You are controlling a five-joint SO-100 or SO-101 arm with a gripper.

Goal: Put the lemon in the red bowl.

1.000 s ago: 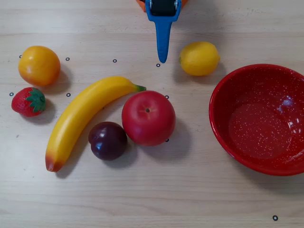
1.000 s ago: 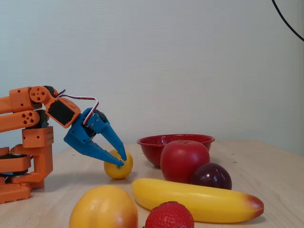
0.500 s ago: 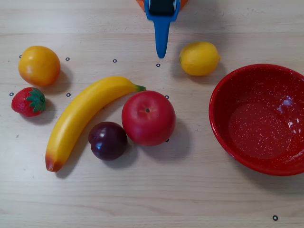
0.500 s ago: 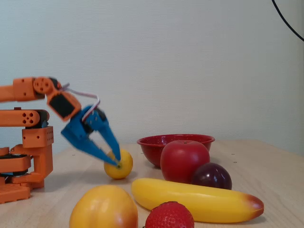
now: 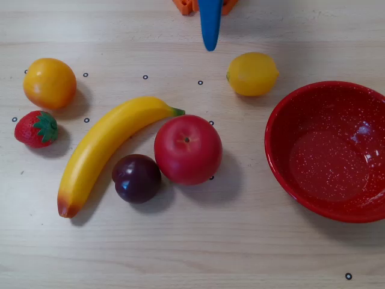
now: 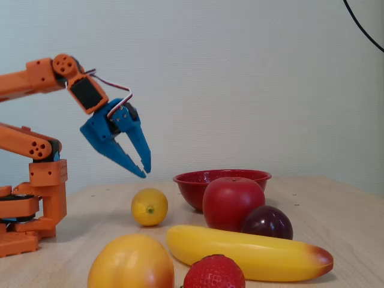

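Note:
The lemon (image 5: 252, 73) lies on the table just left of the red bowl (image 5: 328, 158), apart from it. In the fixed view the lemon (image 6: 149, 207) sits in front of and left of the bowl (image 6: 195, 183). My blue gripper (image 6: 144, 171) hangs in the air above and slightly left of the lemon, pointing down, its jaws a little apart and empty. In the overhead view only its blue tip (image 5: 210, 43) shows at the top edge, up and left of the lemon. The bowl is empty.
A red apple (image 5: 187, 149), a dark plum (image 5: 137, 178) and a banana (image 5: 102, 150) lie in the middle. An orange-yellow fruit (image 5: 49, 82) and a strawberry (image 5: 37, 129) lie at the left. The arm's orange base (image 6: 33, 204) stands at the left of the fixed view.

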